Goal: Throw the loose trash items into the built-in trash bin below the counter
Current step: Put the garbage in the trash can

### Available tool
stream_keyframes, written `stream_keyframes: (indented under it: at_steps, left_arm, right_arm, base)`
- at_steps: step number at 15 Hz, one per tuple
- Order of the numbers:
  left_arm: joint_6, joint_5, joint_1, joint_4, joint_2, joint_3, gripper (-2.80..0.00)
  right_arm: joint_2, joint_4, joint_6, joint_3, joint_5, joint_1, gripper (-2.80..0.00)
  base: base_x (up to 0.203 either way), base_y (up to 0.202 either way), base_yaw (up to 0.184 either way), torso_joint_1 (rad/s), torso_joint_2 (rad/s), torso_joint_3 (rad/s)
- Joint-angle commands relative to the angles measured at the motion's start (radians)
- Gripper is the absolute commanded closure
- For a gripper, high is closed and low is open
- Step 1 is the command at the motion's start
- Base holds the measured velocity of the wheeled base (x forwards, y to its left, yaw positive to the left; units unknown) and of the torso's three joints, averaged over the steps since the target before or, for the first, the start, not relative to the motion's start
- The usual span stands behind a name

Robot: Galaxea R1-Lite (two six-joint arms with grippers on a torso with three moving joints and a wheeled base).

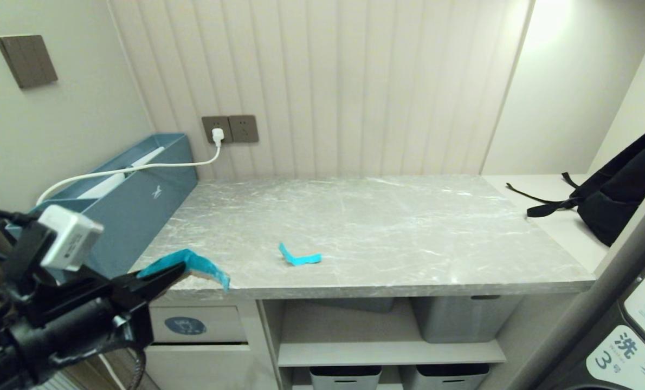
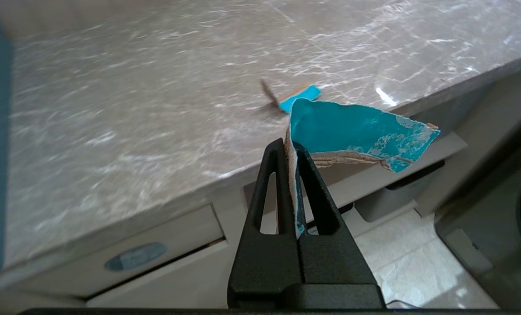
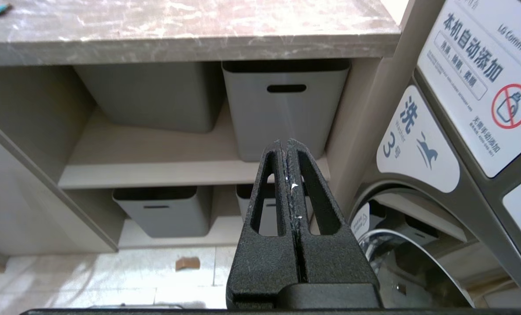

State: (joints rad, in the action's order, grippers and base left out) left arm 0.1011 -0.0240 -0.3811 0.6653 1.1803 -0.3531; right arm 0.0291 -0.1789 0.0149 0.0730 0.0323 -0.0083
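our left arm reaches in from the lower left of the head view, wrist camera mounted on top. our left gripper (image 1: 162,273) (image 2: 292,153) has its fingers pressed together on a torn turquoise scrap (image 1: 200,265) (image 2: 357,135). our right gripper (image 3: 286,151) is outside the head view; its fingers meet with nothing between them, pointing level.

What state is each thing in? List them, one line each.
left gripper: shut on the turquoise scrap, off the counter's front edge.
right gripper: shut, empty, above counter level.
bent turquoise strip: lying loose on the counter.
trash bin flap: closed.
white plug: in the wall socket.
black bag: slumped at the far right.
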Motion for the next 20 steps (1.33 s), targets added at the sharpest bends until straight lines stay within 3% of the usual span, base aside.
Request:
stream_keyframes:
  at_steps: [1, 7, 12, 20]
  left_arm:
    - [-0.032, 0.015, 0.042, 0.004, -0.144, 0.059, 0.00]
    - [-0.200, 0.022, 0.314, 0.002, -0.168, 0.121, 0.00]
    - [-0.204, 0.002, 0.323, 0.004, -0.203, 0.207, 0.00]
    - [-0.209, 0.004, 0.323, -0.002, -0.204, 0.315, 0.00]
  right_arm:
    - [-0.028, -0.002, 0.014, -0.001, 0.003, 0.001, 0.00]
    - [-0.028, -0.002, 0.016, 0.001, 0.003, 0.001, 0.00]
    - [-0.029, -0.002, 0.019, -0.001, 0.003, 0.001, 0.00]
    - [-0.028, -0.002, 0.016, 0.001, 0.001, 0.001, 0.00]
  base:
    - [0.000, 0.000, 0.000, 0.000, 0.00, 0.000]
    - [0.000, 0.000, 0.000, 0.000, 0.00, 0.000]
    - [0.000, 0.000, 0.000, -0.006, 0.01, 0.010]
    - [0.000, 0.000, 0.000, -0.203, 0.45, 0.238]
